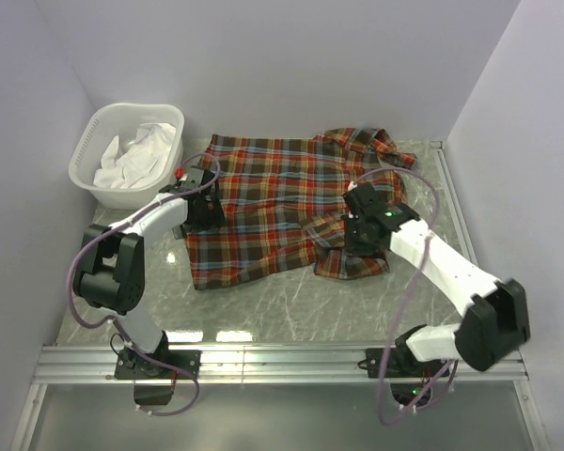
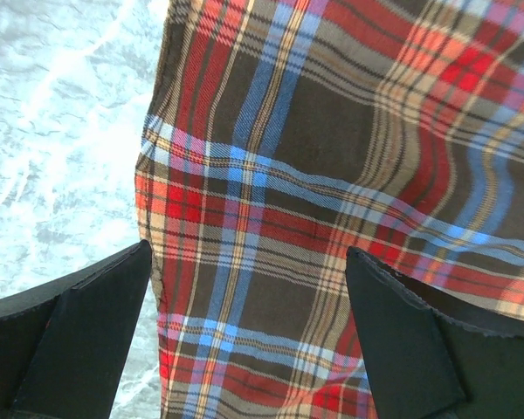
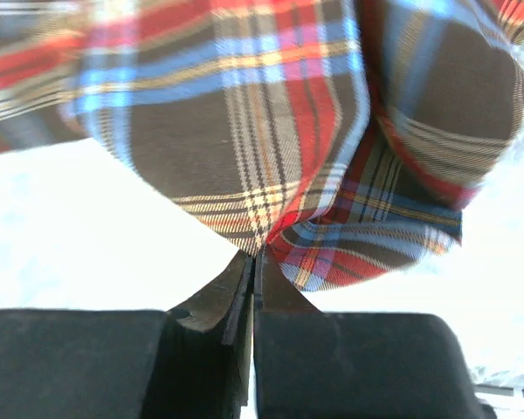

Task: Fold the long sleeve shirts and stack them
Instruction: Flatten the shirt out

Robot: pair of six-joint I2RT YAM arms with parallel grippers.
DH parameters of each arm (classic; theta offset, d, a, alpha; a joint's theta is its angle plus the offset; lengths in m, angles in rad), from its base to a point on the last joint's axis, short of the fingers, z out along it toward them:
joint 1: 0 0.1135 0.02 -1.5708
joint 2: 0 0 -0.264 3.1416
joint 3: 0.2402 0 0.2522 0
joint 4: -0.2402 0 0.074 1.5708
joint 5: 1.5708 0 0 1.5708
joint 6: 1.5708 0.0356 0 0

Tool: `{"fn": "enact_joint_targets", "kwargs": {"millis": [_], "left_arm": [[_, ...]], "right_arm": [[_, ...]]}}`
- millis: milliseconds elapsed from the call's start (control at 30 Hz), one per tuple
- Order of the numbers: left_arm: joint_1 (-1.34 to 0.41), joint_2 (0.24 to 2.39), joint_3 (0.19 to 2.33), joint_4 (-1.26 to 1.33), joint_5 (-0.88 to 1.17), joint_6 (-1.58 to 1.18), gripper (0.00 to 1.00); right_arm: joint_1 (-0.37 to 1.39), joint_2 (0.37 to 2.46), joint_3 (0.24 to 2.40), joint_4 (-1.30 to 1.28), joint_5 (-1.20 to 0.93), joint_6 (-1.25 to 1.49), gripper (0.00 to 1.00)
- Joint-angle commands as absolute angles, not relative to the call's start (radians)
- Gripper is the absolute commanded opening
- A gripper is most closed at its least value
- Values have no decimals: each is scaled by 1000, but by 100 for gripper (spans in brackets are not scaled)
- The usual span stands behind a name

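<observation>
**Flannel on the fold:** A plaid flannel shirt in red, orange, blue and brown checks lies spread across the middle of the tabletop. Its collar points toward the far right, and a sleeve is bunched in a heap on its near right side. The right hand is clamped together on a fold of that bunched cloth, the plaid gathering to a point where the two fingers meet. At the shirt's left edge the left hand hangs just above the cloth with its fingers wide apart. They straddle the border between checks and bare tabletop and grip nothing.

The flannel looks light, soft and limp. It will likely sag and trail from any single pinch rather than hold a shape, though its woven surface should not slip readily once pinched. The firmer places to take hold appear to be the cuff, shoulder seam and hem corners, and a pinch at two of them would help keep a fold line straight. A white laundry basket holding white cloth stands at the far left, just off the shirt's far left corner.
</observation>
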State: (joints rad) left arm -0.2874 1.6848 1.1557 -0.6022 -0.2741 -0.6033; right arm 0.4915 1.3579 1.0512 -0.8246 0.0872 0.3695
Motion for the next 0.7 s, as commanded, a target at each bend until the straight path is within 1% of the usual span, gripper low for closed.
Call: {"fn": "enact_joint_targets", "kwargs": {"millis": [0,133,333,533,567,667], "left_arm": [[-287,1721,1180,-598,-259,-604,99],[-288,1782,1190,-607,-256,-609,99],[-287,1812,1198,-614,-305,-614,99],[-287,1827,1201,-623,-337,-623,99],[-287,1825,1200,-623,-339,-624,99],[-287,1801,1187,-618,-336,-630,99]], "right_arm": [[502,1241,1108,-982,25,377,0],[502,1158,1115,-1090,3,379,0],[500,1060,1138,-1213,-141,347,0],[500,982,1086,-1227,-160,365,0],[502,976,1072,-1218,-163,368,2],[502,992,1013,-1160,-184,370,19]]}}
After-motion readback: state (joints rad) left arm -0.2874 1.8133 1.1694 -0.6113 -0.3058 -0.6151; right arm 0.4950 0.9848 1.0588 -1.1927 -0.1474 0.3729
